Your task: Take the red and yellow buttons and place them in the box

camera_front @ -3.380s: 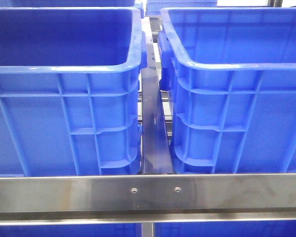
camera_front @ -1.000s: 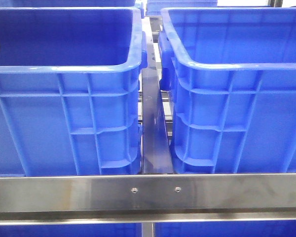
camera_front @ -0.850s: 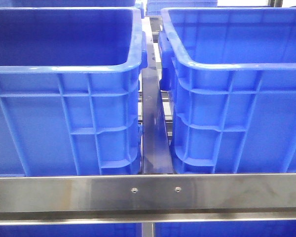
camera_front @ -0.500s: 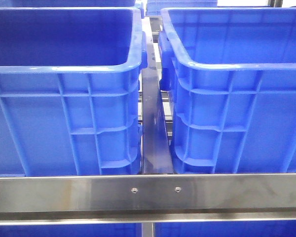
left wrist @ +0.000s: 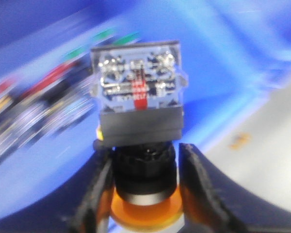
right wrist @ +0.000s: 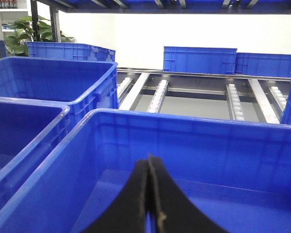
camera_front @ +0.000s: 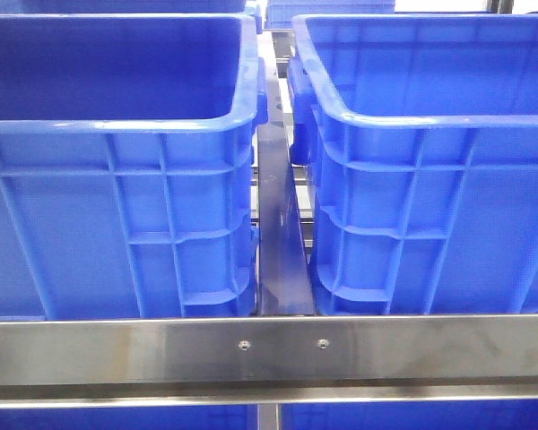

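In the left wrist view my left gripper [left wrist: 145, 165] is shut on a yellow button [left wrist: 144, 206]: an orange-yellow cap, a black collar and a clear contact block with a red stripe pointing away from the wrist. Behind it, blurred, a row of several buttons [left wrist: 43, 99] with red, green and yellow parts lies in a blue bin. In the right wrist view my right gripper [right wrist: 149, 165] is shut and empty above an empty blue box [right wrist: 194, 145]. Neither gripper shows in the front view, which has two blue boxes, left [camera_front: 117, 125] and right [camera_front: 430, 116].
A steel rail [camera_front: 269, 349] crosses the front below the boxes, and a narrow metal divider [camera_front: 278, 233] runs between them. In the right wrist view more blue bins [right wrist: 53, 77] stand beside and behind, on roller tracks [right wrist: 157, 94]. A pale surface [left wrist: 266, 145] lies beside the bin in the left wrist view.
A dark part at the front view's left edge, inside the left box, has withdrawn out of sight. The boxes have not moved.
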You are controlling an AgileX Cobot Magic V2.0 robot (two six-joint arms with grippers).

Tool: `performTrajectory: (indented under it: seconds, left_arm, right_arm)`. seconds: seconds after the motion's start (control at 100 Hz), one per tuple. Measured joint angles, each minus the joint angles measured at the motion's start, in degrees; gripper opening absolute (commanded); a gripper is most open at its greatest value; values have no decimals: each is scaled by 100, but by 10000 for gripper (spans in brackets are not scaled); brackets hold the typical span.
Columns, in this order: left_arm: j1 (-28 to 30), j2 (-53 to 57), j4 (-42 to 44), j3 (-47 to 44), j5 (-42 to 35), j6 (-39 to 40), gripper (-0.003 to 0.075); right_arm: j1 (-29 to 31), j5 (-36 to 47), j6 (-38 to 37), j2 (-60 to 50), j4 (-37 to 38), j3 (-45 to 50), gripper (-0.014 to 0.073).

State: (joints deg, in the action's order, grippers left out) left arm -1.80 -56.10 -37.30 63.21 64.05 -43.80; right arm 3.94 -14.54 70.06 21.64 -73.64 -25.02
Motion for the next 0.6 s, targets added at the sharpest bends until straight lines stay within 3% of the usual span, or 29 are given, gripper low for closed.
performTrajectory:
  seconds: [0.13,0.44,0.6]
  left_arm:
    - [-314,-11,-641,0,94,-730,-19]
    - [-1568,-685,-815,0,-144,-1161,-19]
    - [-2145,-1054,-732,128,-181,-1341,-19]
  right_arm:
    - [0,0,0,0,0,0,-67]
    - [0,0,0,0,0,0,-62]
    - [0,-157,0,0,0,0,55]
